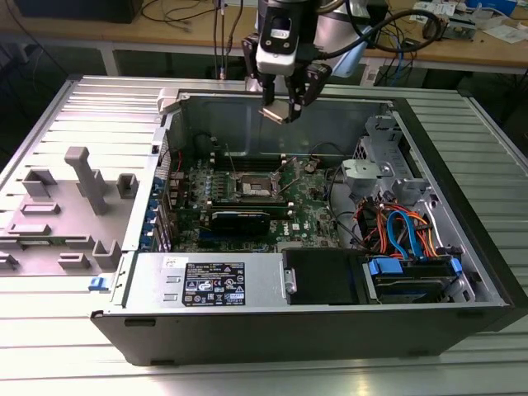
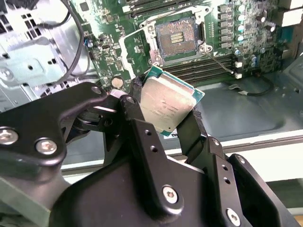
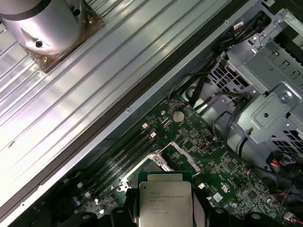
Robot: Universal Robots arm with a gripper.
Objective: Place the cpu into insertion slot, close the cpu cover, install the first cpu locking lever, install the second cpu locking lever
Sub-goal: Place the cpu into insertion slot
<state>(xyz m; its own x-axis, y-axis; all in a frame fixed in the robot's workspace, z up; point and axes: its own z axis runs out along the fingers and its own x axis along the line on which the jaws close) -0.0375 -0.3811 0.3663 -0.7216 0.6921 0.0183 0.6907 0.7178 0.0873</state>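
gripper [image 1: 285,106] clamping cpu [image 2: 168,106] by two opposite edges, leaving underside free for seating | hanging well above insertion slot [image 2: 177,40] | slot sitting uncovered, empty, cpu not yet placed

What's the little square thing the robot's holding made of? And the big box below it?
The cpu has a dull grey top that looks like matte metal, on a green rim, likely circuit board. The computer case looks like bare sheet metal: silvery, thin, folded edges.
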